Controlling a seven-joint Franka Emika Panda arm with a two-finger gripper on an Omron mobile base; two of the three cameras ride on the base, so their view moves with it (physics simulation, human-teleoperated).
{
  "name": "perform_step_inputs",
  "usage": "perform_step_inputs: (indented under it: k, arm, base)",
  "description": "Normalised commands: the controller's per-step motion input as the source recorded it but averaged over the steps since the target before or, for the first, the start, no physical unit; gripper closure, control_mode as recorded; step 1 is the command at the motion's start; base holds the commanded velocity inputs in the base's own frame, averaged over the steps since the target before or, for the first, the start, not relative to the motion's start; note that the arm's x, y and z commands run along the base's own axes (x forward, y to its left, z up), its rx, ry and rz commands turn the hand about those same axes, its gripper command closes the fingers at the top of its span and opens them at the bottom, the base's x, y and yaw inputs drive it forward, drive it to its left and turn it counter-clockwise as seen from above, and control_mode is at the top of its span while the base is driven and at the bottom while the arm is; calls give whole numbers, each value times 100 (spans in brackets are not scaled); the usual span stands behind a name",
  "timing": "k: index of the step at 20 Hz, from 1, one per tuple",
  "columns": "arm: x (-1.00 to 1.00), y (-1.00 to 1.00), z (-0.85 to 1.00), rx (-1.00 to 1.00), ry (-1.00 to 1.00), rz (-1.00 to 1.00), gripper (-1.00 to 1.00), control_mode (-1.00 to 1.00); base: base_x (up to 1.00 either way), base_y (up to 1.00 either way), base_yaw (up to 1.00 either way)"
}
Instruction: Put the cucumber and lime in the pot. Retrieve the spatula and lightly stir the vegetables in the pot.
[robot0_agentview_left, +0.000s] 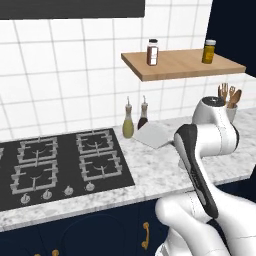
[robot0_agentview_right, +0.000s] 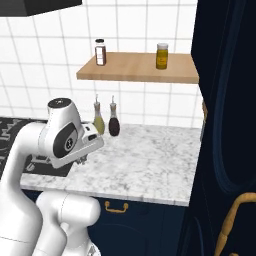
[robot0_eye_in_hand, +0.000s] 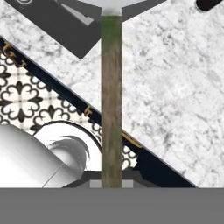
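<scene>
Clamping spatula handle between gripper fingers.

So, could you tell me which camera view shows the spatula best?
The hand view: the spatula runs straight up the middle, its wooden handle plain against the marble counter. The left base view catches what looks like its pale blade beside the stove, with the handle hidden behind the arm.

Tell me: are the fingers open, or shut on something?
Shut on the spatula: in the hand view its wooden handle rises straight from between the fingers.
</scene>
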Motion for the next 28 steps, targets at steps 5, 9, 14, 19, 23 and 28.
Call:
perform_step_inputs:
  k: [5,9,14,19,23,28]
  arm:
    - [0,5,0,1,4,0,100,100]
    - [0,0,0,0,0,0,100,100]
    - [0,0,0,0,0,0,100,100]
    - [0,0,0,0,0,0,100,100]
    - [0,0,0,0,0,0,100,100]
    - [0,0,0,0,0,0,100,100]
  base:
    - [-13,22,2]
    - [-37,96,0]
    - [-37,100,0]
    - [-1,100,-1]
    - [3,100,-1]
    - [24,81,0]
